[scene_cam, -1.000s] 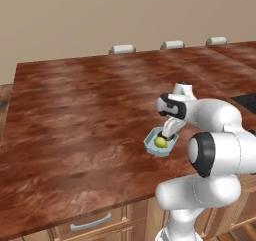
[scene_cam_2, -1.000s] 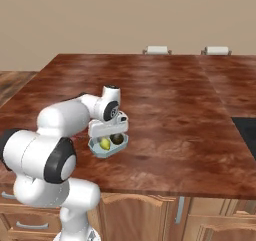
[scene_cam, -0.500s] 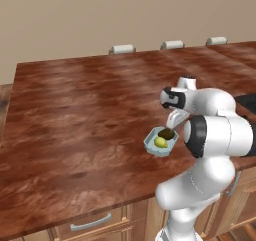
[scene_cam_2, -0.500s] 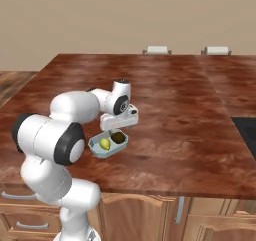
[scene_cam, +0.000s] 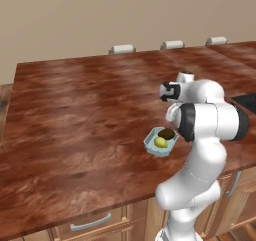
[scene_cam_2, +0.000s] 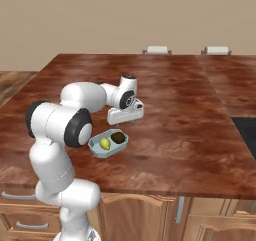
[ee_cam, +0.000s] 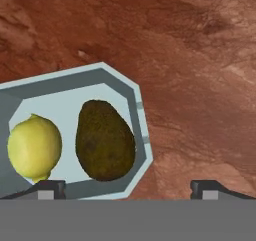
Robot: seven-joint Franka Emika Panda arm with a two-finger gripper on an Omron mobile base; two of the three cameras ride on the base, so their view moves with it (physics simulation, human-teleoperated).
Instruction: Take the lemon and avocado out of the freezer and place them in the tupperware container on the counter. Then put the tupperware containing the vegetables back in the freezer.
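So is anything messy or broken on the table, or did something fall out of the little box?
Nothing stands out. The lemon and the avocado lie side by side inside the tupperware container, which sits flat on the counter. The gripper is open above it, holding nothing.

Three white chair backs [scene_cam: 122, 49] at 12 o'clock beyond the far edge; cabinets [scene_cam_2: 150, 217] with silver handles [scene_cam: 91, 222] at 6; beige wall [scene_cam: 100, 15].

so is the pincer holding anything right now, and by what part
Nothing is held: the pincer is open above the counter, while lemon and avocado lie in the tupperware container.
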